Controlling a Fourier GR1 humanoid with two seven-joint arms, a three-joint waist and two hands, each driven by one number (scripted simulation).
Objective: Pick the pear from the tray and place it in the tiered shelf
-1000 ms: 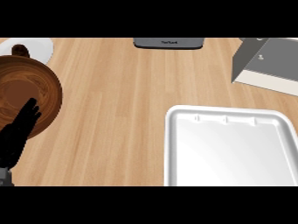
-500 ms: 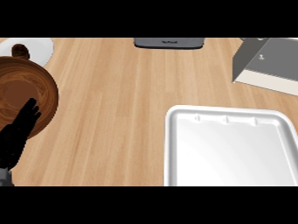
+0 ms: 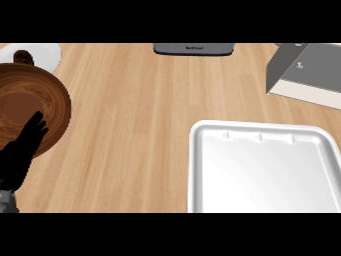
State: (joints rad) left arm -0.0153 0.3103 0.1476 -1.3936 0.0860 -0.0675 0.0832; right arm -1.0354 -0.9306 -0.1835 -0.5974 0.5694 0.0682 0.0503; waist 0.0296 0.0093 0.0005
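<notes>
We cannot tell where the pear lies. Our left hand (image 3: 18, 150) shows at the lower left, released, with straight black fingers over the near rim of a round, dark, wood-grained bowl (image 3: 18, 95). It is well apart from the tray (image 3: 269, 175), a glossy white rounded rectangle with a raised rim at the lower right. The tiered shelf (image 3: 317, 70), grey and boxy, stands at the upper right of the pale wood-grain bench (image 3: 143, 100).

left hand (image 3: 12, 159) rests at the lower left, fingers (image 3: 31, 134) straight, pointing up.
</notes>
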